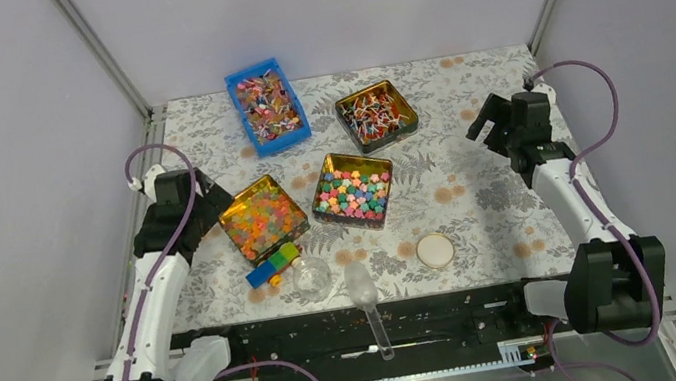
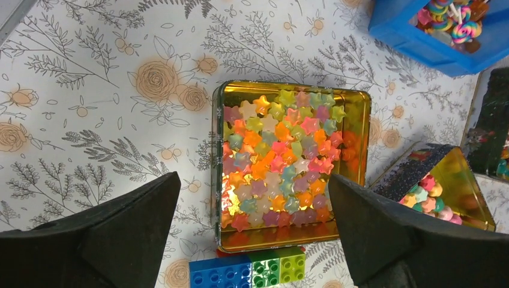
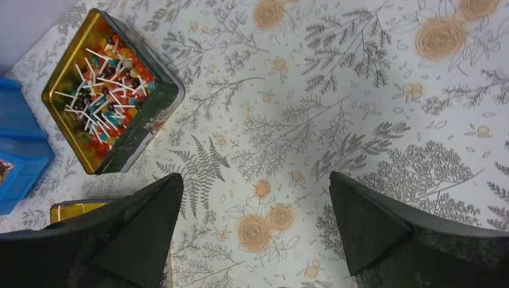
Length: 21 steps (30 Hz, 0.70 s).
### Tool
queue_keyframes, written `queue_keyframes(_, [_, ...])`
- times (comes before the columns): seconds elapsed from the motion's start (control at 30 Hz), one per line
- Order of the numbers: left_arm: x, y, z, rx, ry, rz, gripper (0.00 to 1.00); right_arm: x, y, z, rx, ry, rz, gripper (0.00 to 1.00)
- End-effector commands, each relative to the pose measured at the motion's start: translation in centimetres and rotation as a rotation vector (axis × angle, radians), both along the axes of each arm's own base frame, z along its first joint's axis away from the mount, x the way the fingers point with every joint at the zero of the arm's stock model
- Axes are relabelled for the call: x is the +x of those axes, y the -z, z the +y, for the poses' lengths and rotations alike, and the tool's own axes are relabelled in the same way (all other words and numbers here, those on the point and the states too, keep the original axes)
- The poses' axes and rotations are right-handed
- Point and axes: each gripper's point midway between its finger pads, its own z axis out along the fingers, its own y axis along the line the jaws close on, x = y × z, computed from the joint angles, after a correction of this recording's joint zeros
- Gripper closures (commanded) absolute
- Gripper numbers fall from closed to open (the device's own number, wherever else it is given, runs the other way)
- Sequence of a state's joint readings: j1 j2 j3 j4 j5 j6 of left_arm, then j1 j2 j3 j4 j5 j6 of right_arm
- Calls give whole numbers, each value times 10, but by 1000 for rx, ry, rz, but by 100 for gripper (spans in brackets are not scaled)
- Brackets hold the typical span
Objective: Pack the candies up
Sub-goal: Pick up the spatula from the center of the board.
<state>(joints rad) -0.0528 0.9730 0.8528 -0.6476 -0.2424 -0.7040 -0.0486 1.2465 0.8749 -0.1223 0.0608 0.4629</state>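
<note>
Top view: the candies (image 1: 353, 194) lie loose in a square gold tin (image 1: 358, 163), well to the right of my left pincer (image 1: 210, 208) and far to the left of my right pincer (image 1: 494, 122). The right one stands spread over bare cloth. I cannot read the left one from here, as it is dark against its own arm. I judge the pieces light, hard and quick to roll, too small to pinch singly. I would rather take the clear scoop (image 1: 366, 292) by its thin handle and shovel them. Whether the glassy jar (image 1: 313, 277) beside it is open on top is hard to make out.

Left wrist view: the left pincer's fingers are spread wide with nothing held. Straight ahead between them sits the wrong tin, full of translucent stars (image 2: 282, 162). The candies show only as a few pieces just outside the right finger (image 2: 384, 228), and that finger and the frame edge cut off the rest of their tin.

Right wrist view: the fingers are spread and empty over patterned cloth. No candies appear here. A tin of stick sweets (image 3: 108, 90) lies ahead to the left. A gold sliver behind the left finger (image 3: 138, 234) could be either tin.
</note>
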Motion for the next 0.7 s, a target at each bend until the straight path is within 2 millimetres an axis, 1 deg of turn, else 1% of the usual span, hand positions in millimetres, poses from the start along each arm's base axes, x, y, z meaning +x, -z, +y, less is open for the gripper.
queue_keyframes(0.0, [11, -29, -12, 9, 131, -5, 1, -14, 1, -1, 39, 41, 24, 1])
queue_keyframes(0.03, [11, -32, -19, -3, 187, 9, 1, -17, 2, -2, 34, 44, 36, 1])
queue_keyframes(0.13, [16, -36, -31, -31, 262, 13, 1, -25, 6, -7, 30, 86, 72, 1])
queue_keyframes(0.17, [17, -40, -33, -33, 280, -3, 1, -27, 7, -6, 31, 82, 85, 1])
queue_keyframes(0.27, [19, -46, -52, -89, 374, -56, 1, -31, 8, -2, 36, 51, 126, 1])
queue_keyframes(0.33, [17, -45, -63, -133, 420, -62, 1, -35, 11, 1, 37, 35, 156, 1])
queue_keyframes(0.4, [14, -40, -77, -199, 465, -47, 1, -40, 15, 3, 40, 17, 183, 1])
queue_keyframes(0.53, [2, -24, -108, -293, 543, 8, 1, -50, 22, 19, 96, -50, 214, 1])
queue_keyframes(0.67, [-19, -8, -147, -333, 641, 80, 1, -63, 27, 38, 176, -124, 234, 1])
